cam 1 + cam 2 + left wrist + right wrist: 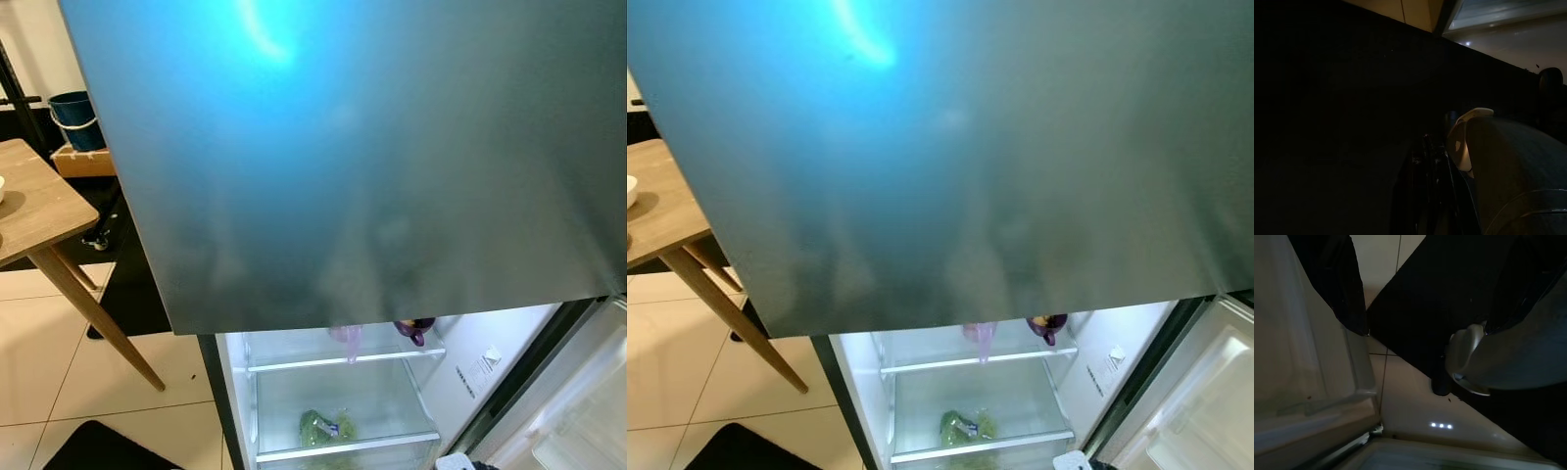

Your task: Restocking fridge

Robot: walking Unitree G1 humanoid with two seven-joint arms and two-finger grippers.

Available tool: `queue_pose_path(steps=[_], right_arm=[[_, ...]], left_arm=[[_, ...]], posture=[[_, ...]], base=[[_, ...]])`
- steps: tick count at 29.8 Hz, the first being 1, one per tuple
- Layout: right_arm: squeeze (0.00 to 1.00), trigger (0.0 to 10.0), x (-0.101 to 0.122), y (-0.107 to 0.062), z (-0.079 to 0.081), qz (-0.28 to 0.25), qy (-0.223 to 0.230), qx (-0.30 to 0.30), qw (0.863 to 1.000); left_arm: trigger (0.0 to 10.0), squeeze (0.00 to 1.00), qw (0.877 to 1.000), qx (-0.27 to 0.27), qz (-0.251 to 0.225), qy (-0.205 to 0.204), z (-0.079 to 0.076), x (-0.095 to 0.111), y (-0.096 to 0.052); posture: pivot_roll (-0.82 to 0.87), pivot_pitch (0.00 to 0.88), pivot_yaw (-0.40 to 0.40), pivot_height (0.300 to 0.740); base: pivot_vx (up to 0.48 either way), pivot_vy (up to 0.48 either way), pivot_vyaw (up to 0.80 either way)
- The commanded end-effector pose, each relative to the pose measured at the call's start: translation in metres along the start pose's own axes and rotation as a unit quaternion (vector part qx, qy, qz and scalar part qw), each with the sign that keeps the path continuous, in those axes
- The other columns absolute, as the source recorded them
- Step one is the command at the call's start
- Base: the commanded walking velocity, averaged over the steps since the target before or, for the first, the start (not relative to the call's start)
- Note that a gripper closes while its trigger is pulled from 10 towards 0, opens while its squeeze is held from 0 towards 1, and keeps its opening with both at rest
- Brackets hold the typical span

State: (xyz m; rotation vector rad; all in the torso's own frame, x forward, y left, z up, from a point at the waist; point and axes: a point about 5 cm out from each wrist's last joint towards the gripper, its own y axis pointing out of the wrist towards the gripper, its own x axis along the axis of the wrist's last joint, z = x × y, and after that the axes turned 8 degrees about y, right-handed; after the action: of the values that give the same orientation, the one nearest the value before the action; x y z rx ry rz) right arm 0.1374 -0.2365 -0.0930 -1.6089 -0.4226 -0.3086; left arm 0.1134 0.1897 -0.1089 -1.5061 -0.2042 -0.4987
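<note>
One fridge [392,147] was seen, its grey upper door filling most of the frame. Two glass shelves [343,360] were counted at lower centre, one bag of greens [326,427] beneath, one wooden table [39,201] at left. Finger spacing on both grippers couldn't be told.

fridge door [372,147]: hides upper shelves | purple item [415,329]: top hidden | left wrist: mostly dark

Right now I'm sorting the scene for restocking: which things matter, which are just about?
Job:
grey upper fridge door
open lit fridge compartment
green bagged vegetable
purple item on shelf

Lying about:
wooden table
blue bucket
black floor mat
</note>
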Motion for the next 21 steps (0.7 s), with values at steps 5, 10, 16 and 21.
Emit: queue_pose_path(steps=[5, 10, 16, 21], right_arm=[[0.0, 10.0, 0.004, 0.0, -0.004, -0.003, 0.008, -0.006, 1.0], [0.0, 10.0, 0.011, 0.002, 0.001, -0.013, 0.019, -0.004, 1.0], [0.0, 10.0, 0.013, 0.003, 0.005, -0.015, 0.019, 0.001, 1.0], [0.0, 10.0, 0.012, 0.003, 0.006, -0.013, 0.021, 0.002, 1.0]], left_arm=[[10.0, 0.0, 1.0, -0.002, 0.002, 0.0, -0.004, 0.004, 0.001], [10.0, 0.0, 1.0, 0.001, -0.009, -0.004, -0.002, 0.014, 0.003], [10.0, 0.0, 1.0, 0.003, -0.011, -0.004, -0.001, 0.015, 0.003], [10.0, 0.0, 1.0, 0.001, -0.009, -0.002, -0.002, 0.015, 0.003]], posture=[[-0.05, 0.0, -0.033, 0.74], [-0.05, 0.0, -0.028, 0.74], [-0.05, 0.0, -0.024, 0.74], [-0.05, 0.0, -0.021, 0.74]], base=[[-0.312, 0.0, 0.0], [-0.335, 0.0, 0.0], [-0.354, 0.0, 0.0], [-0.352, 0.0, 0.0]])
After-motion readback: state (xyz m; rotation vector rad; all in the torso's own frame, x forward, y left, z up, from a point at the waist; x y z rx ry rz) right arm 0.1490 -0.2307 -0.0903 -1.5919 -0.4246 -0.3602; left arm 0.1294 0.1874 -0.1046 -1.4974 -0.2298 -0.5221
